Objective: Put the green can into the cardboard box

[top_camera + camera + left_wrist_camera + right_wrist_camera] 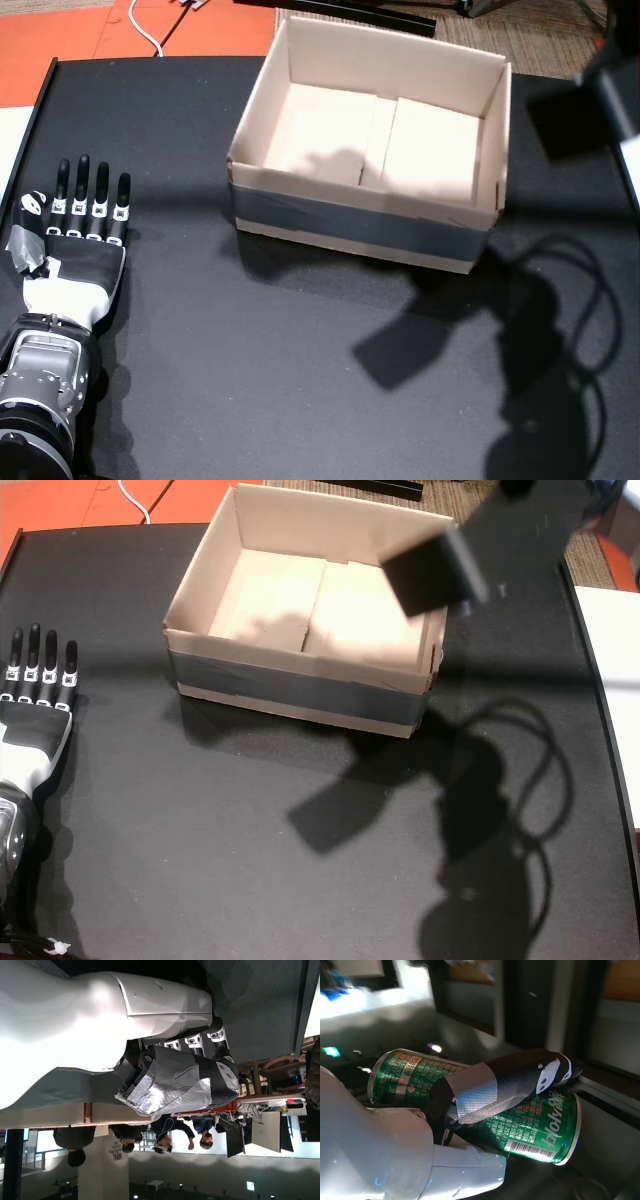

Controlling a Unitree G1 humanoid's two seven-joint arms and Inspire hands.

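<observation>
- The green can (485, 1105) lies in the grasp of the right hand (470, 1125), seen only in the right wrist view; a taped black thumb (505, 1085) is pressed across the can's side, with its barcode and white lettering showing below.
- Where the can hangs relative to the box cannot be told from that view, and in neither head view is the can itself visible.
- The right arm (490, 540) appears in a head view as a dark, blurred shape above the far right corner of the cardboard box (300, 690); in the other head view it is only a dark form (590, 100) just beyond the box's right wall (490, 130).
- The box stands open on the black table (300, 380), a dark band of tape around its near wall and its pale floor flaps bare.
- The arm's shadow falls on the table in front of the box, toward its right.
- The left hand (75, 235) rests flat on the table well to the left of the box, palm up, four black fingers (90, 195) straight and side by side, grasping nothing.
- The left wrist view shows that same hand (185, 1080) from behind, its taped thumb alongside the table's edge, and people standing in the room beyond.
</observation>
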